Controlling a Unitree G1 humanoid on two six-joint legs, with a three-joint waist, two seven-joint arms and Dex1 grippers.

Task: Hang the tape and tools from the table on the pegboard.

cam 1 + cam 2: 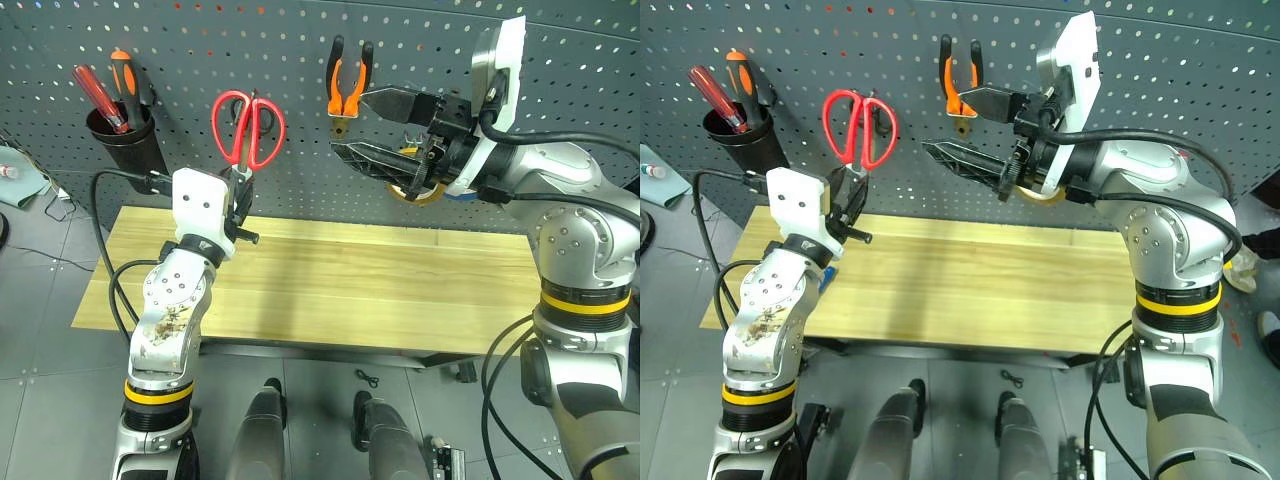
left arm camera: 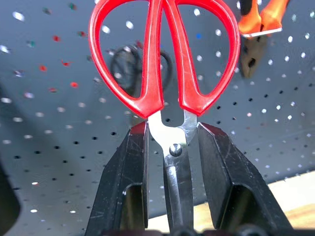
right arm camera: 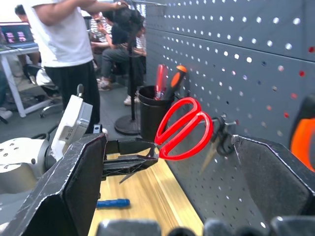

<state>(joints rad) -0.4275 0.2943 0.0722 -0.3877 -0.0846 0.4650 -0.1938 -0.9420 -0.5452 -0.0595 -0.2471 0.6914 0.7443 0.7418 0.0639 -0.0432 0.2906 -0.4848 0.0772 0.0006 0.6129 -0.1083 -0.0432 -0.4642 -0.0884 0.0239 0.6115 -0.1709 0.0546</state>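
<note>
- Black cup (image 1: 128,138) on pegboard (image 1: 560,90): holds red-handled screwdriver (image 1: 97,97) and orange-handled screwdriver (image 1: 124,77).
- Left gripper (image 2: 172,162): clamped on red-handled scissors (image 2: 162,54).
- Right gripper (image 1: 375,128): jaws wide, empty.

The table (image 1: 330,290) is a long bench with a pale yellow plank top, standing just in front of the pegboard (image 1: 300,60). A slim blue-handled screwdriver (image 3: 112,202) lies flat on the table's top, beneath the left arm. On the pegboard, above the table's back edge, a yellow-tan tape roll (image 1: 418,192) is partly hidden.
</note>
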